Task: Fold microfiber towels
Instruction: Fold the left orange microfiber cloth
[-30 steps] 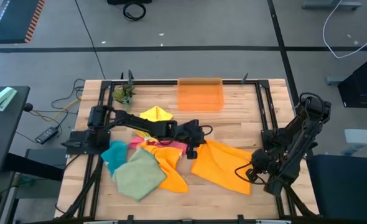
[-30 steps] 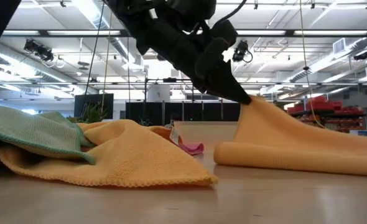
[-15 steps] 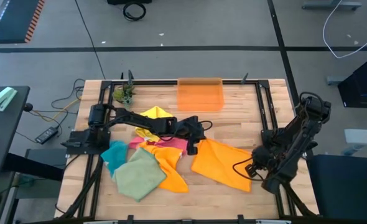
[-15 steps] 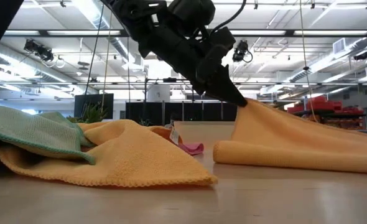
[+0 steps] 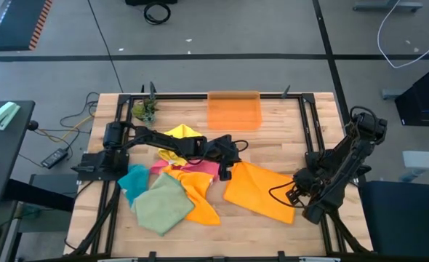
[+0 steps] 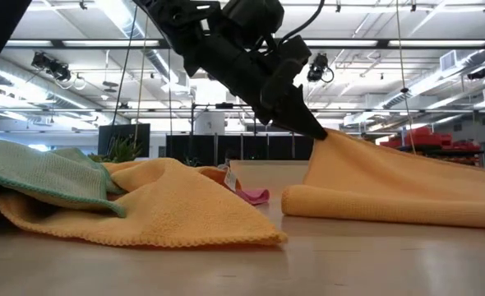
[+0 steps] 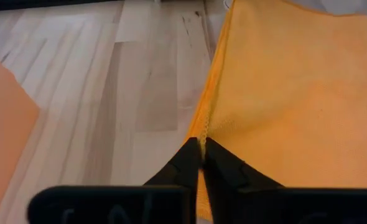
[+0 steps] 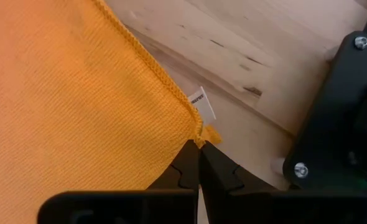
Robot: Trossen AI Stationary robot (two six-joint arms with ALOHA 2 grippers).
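Note:
An orange microfiber towel lies spread right of the table's middle, held at two opposite corners. My left gripper is shut on its left corner, and the low view shows that corner raised to a peak. My right gripper is shut on its right corner. The towel's middle sags onto the table, and its near side lies as a rounded roll. At the left lies a heap of other towels: teal, sage green, orange, pink and yellow. My left gripper pinches the towel's hemmed edge at its left corner between its two fingers. The fingers slant down from the table's left. That corner is lifted clear, and the cloth slopes down from it to the table. My right gripper pinches the tip of the towel's right corner between its two fingers, just beside the small white tag. The fingers point steeply down. The cloth spreads away from the fingers without wrinkles.
A translucent orange bin stands at the table's far edge, in the middle. A small green plant sits at the far left corner. Black frame rails run along the table's sides. Bare wood shows along the near edge under the orange towel.
My right gripper has tipped a little while keeping its hold on the corner, and the towel's right part now stands slightly higher in the low view. The left corner's peak has shifted a little toward the far edge. Both holds are kept.

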